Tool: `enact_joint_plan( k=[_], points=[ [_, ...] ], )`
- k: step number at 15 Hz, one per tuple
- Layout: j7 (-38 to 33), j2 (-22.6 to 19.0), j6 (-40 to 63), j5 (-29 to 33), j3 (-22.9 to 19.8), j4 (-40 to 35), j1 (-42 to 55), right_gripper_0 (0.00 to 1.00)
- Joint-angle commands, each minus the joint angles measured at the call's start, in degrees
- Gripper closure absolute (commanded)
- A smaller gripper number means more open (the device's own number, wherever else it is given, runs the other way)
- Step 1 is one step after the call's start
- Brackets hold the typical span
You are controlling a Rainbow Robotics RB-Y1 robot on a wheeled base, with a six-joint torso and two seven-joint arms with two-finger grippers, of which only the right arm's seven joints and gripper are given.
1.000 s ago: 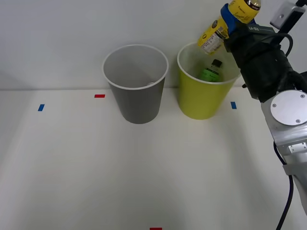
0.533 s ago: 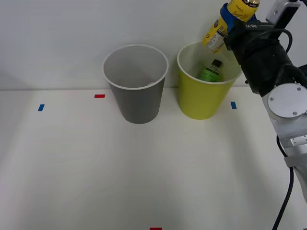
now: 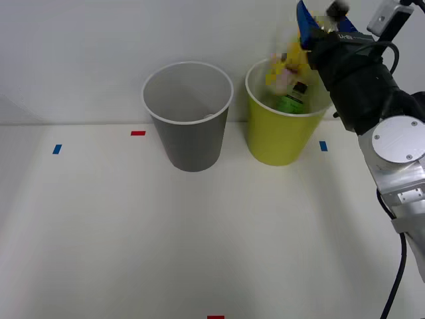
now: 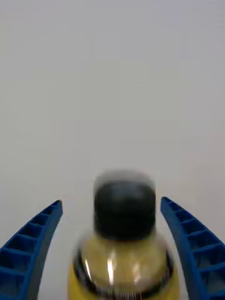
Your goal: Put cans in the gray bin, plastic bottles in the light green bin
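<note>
The right gripper (image 3: 317, 20) has its fingers spread wide above the light green bin (image 3: 279, 136), the yellow bottle (image 3: 285, 66) blurred at its rim, the green-label bottle (image 3: 291, 101) inside, beside the gray bin (image 3: 192, 136).

The yellow bottle (image 3: 287, 66) shows as a blur just above the rim of the light green bin (image 3: 282, 136), free of the right gripper (image 3: 317, 20), whose blue fingers stand apart above it. A green-labelled bottle (image 3: 292, 100) lies inside that bin.
</note>
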Motion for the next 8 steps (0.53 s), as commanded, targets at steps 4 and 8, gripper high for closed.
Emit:
enact_joint_plan(
  k=[4,8],
  points=[
    [0.5,1.4,-1.0,0.0,0.4,0.0,0.0,0.07],
    [0.8,1.6,-1.1,0.0,0.4,0.0,-0.1,0.07]
  ],
)
